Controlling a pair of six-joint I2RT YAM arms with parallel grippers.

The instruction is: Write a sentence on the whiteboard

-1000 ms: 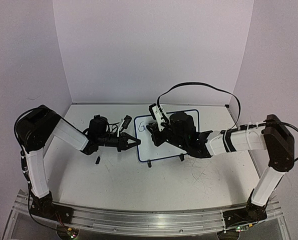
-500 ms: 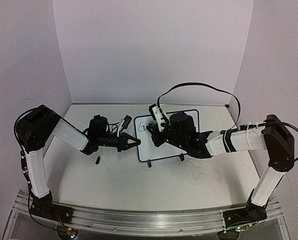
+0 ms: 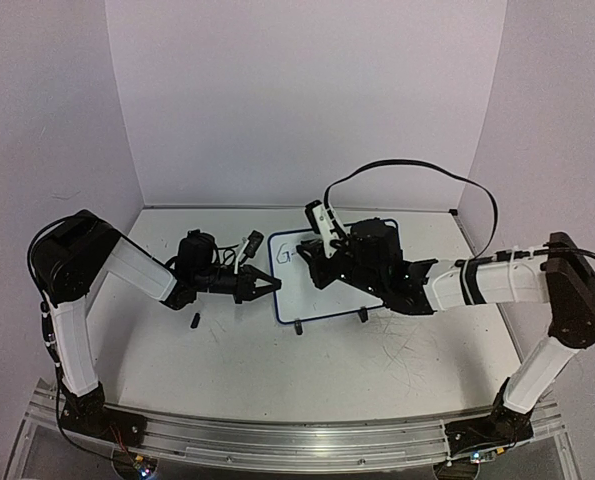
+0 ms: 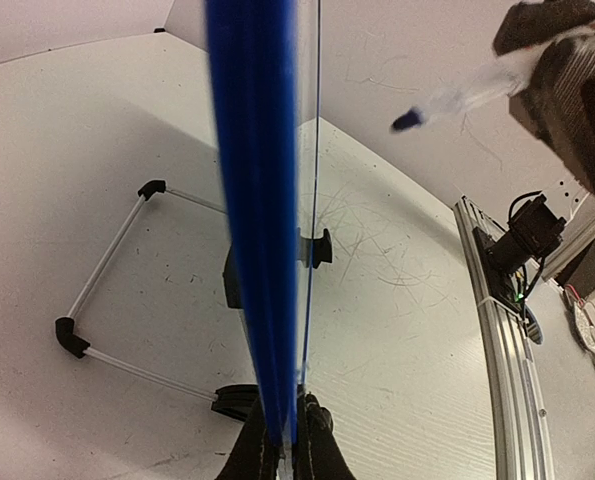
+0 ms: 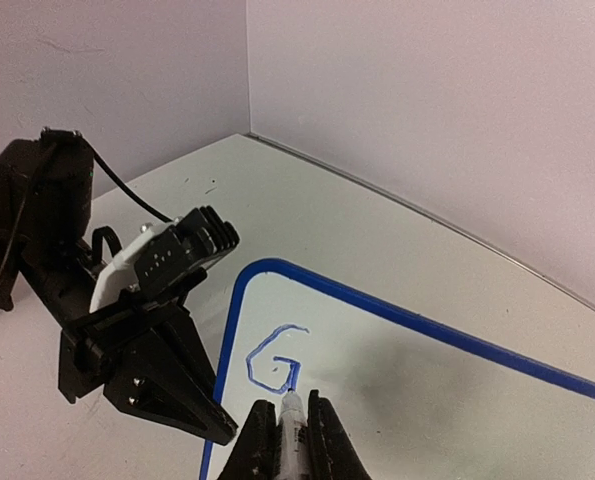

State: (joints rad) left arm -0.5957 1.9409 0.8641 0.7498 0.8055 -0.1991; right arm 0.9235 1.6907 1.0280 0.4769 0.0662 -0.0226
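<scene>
On the blue-rimmed whiteboard (image 5: 457, 400), tight in the left hand (image 3: 270, 287), an angular G (image 5: 275, 358); right hand (image 5: 291, 404) tight around marker (image 5: 295, 436).

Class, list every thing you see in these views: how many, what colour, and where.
whiteboard: one, white with blue frame, mid-table on its stand
letter G: one, blue, whiteboard's upper left corner
marker: one, white with blue tip, tip at the G
small black piece: one, black, on the table, left of the whiteboard
table: one, scratched grey-white, under everything
left pincer: one, black, shut on the whiteboard's left edge
right pincer: one, black, shut on the marker
</scene>
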